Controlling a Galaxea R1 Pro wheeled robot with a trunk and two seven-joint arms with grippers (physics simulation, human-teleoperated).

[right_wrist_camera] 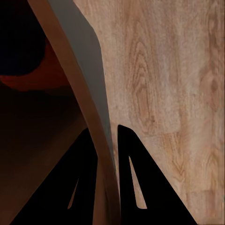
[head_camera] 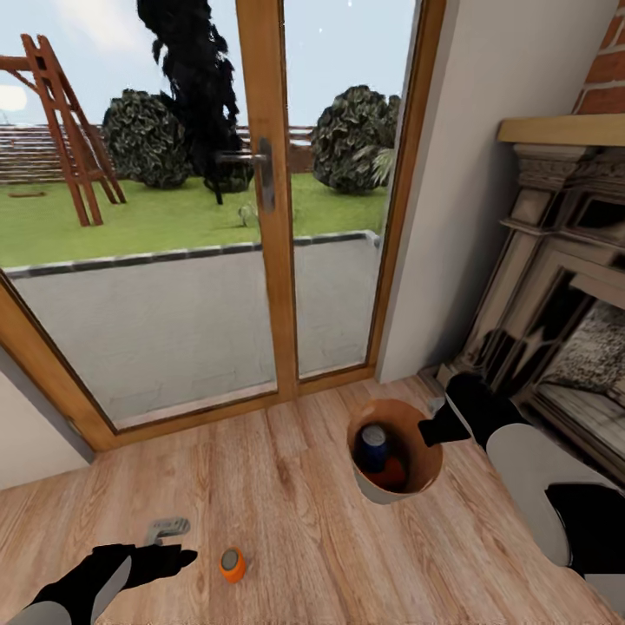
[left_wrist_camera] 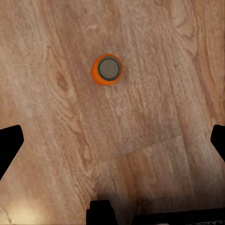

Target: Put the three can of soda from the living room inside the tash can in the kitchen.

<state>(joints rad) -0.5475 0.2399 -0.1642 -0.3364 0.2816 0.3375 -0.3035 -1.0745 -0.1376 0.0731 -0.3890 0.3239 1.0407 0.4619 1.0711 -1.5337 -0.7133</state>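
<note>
Setting: wood floor [head_camera: 286, 486] before a glazed patio door [head_camera: 260, 200], with a fireplace [head_camera: 555, 304] at three o'clock in the head view.
Bin: the tash can [head_camera: 380, 491] sits on the floor near the fireplace, its wood-toned inside open to the camera.
Cans in the bin: a blue can [head_camera: 374, 446] stands inside, with an orange can [head_camera: 392, 473] low beside it.
Last can: the third orange can [head_camera: 232, 564] stands upright on the floor at seven o'clock from the bin and well apart from it; the left wrist view looks down on its silver top.
Right gripper [right_wrist_camera: 107, 154]: pinched on the bin's rim, one finger inside the wall and one outside, at the bin's three o'clock edge.
Left gripper [left_wrist_camera: 112, 140]: spread wide and empty, poised above the floor just short of the last can, which lies ahead of the fingers, not between them.
Step in hand: apparently fetching the third can, two being already binned.
Next move: likely carry the left gripper forward until the can sits between the fingers, descend, then close around its body.
</note>
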